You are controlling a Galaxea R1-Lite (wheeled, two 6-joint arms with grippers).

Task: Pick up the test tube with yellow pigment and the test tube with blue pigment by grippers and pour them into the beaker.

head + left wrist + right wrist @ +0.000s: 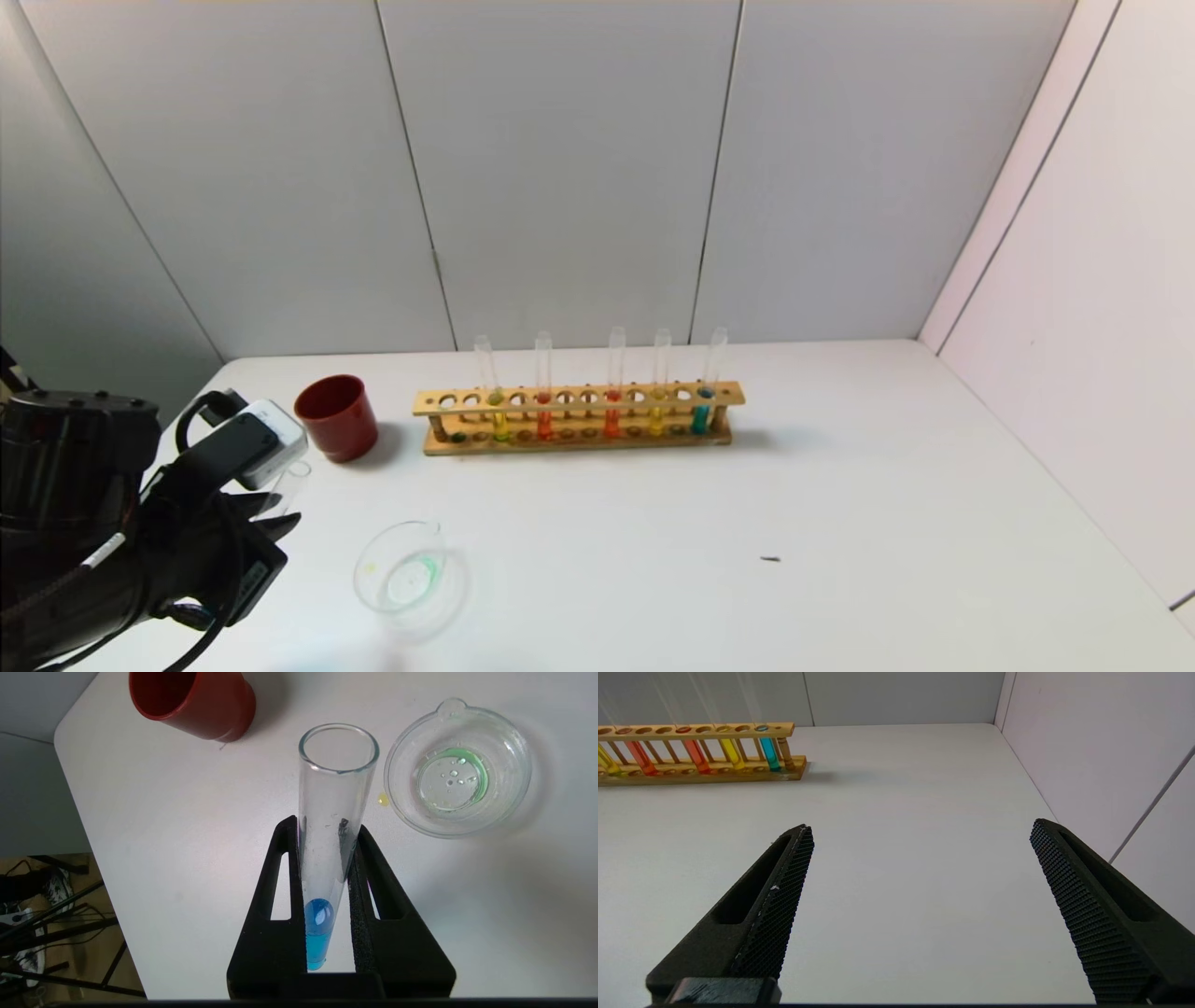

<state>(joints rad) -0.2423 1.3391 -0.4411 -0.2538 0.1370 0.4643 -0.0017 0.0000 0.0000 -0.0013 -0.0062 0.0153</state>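
Left wrist view: my left gripper [327,891] is clamped on the test tube with blue pigment [329,826], a little blue liquid pooled at its round end between the pads. Tube mouth sits just left of the beaker [460,767], not over it; the beaker holds greenish residue with bubbles. A small yellow drop [383,799] lies on the table [187,849] just beside the beaker's rim.

Handling, my read: thin glass, light, stiff, slick and fragile, so hold mid-length with modest squeeze. Wet inside wall means drips likely.

The red cup [336,417] stands left of the wooden rack [579,418], far side. The rack carries yellow, red-orange and blue tubes upright. My right gripper [920,905] is spread wide, holding nothing, above bare table to the right.

White smooth table, grey panel walls behind and right.
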